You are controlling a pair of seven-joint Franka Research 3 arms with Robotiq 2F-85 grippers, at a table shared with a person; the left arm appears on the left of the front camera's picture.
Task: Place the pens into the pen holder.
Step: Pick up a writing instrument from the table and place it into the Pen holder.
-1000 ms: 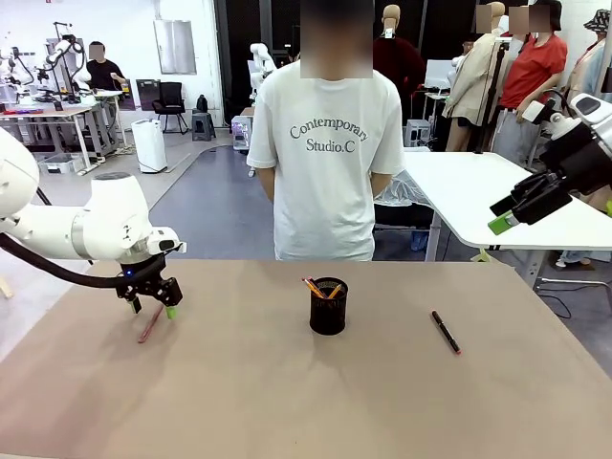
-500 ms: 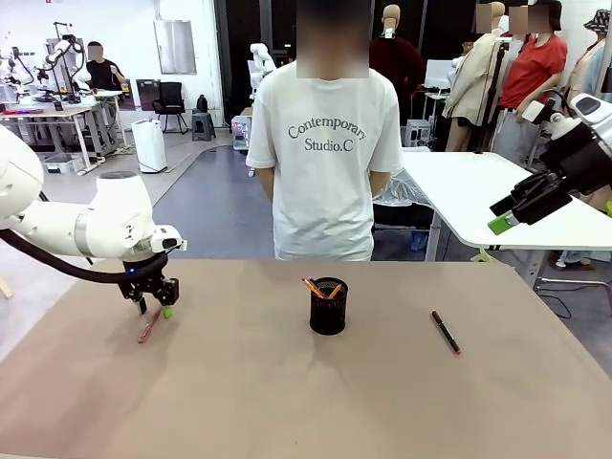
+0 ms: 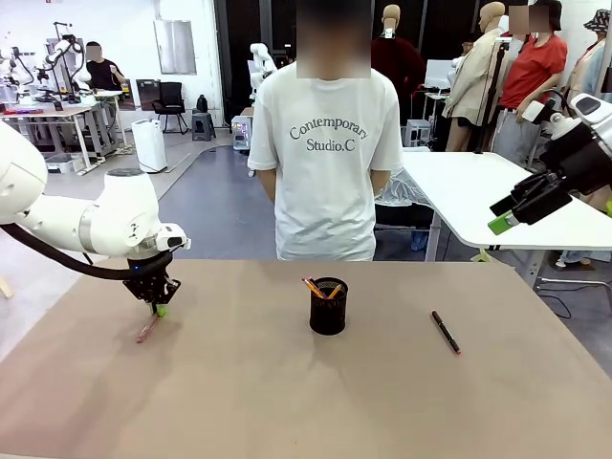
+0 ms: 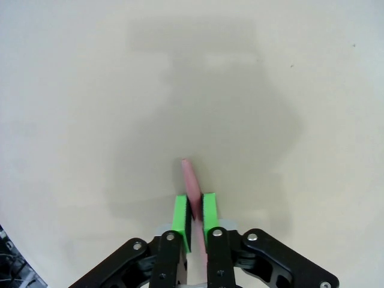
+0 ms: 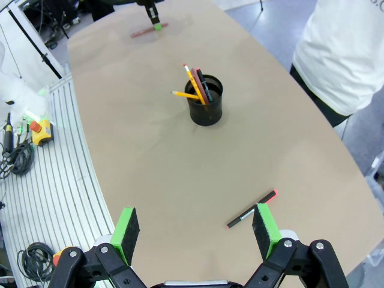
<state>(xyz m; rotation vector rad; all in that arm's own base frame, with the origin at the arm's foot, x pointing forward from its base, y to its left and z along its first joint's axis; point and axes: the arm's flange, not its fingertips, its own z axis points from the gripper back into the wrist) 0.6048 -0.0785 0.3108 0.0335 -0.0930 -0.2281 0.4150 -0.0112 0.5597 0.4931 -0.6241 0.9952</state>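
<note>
while the left gripper [image 3: 158, 304] sat low over the table [image 3: 287, 411] at the middle left of the front view, its green pads [image 4: 180, 213] were clamped on the pinkish-red pen [image 4: 191, 180], one pad on each side of the shaft. in the left wrist view the pen poked up out of the pinch toward the middle of the frame, with the tan tabletop right behind it. from the front the pen's [image 3: 148, 328] free end slanted down to the lower left and looked to be touching the table, though i couldn't really tell if the rest was lifted. the pen holder [image 3: 328, 306] stood upright near the centre of the front view, well apart from that gripper, and a few pens stuck out of it, yellow-orange [image 5: 193, 81] among them. the black pen with a red tip [image 3: 446, 332] lay flat on the table at the middle right, well apart from the holder. the right gripper [image 3: 499, 215] hung up in the upper right of the front view with its jaws spread wide and nothing between them. a person in a white t-shirt [image 3: 330, 143] stood at the far edge behind the holder.
</note>
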